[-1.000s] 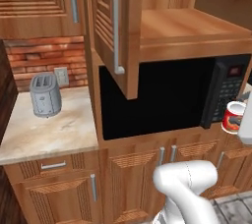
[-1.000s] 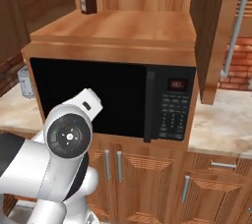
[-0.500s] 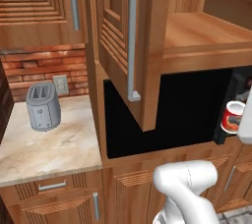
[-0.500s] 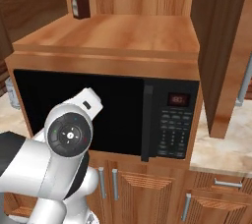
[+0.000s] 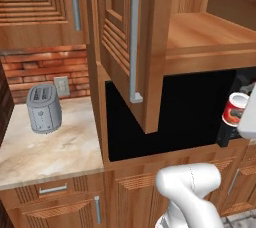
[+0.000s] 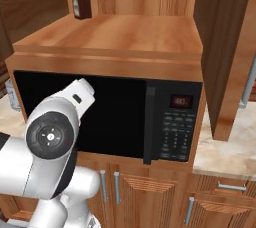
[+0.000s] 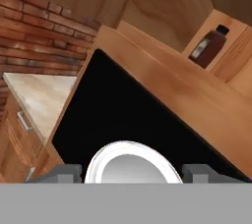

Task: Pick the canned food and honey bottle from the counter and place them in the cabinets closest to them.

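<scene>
The canned food (image 5: 235, 112), a short red can with a pale label, hangs at the right edge of the left base view, in front of the black microwave (image 5: 170, 117). My gripper (image 5: 236, 122) is shut on it. In the hand view the can's silvery rim (image 7: 130, 161) sits between my two finger tips (image 7: 55, 173). Above the microwave an open wooden cabinet shows its shelf (image 5: 210, 32) (image 6: 120, 32). The can is below that shelf's level. The beige counter (image 5: 50, 147) lies to the left. The honey bottle is out of view.
A squarish dark-brown bottle (image 6: 81, 0) (image 7: 209, 47) stands at the back of the shelf. One open cabinet door (image 5: 132, 47) juts out left of the can, another (image 6: 220, 47) right of the microwave. A grey toaster (image 5: 44, 108) sits on the counter before a brick wall.
The whole picture shifted earlier as the base drove: cabinet, microwave and toaster loom larger and closer. The can stays in my gripper a little higher in the view.
</scene>
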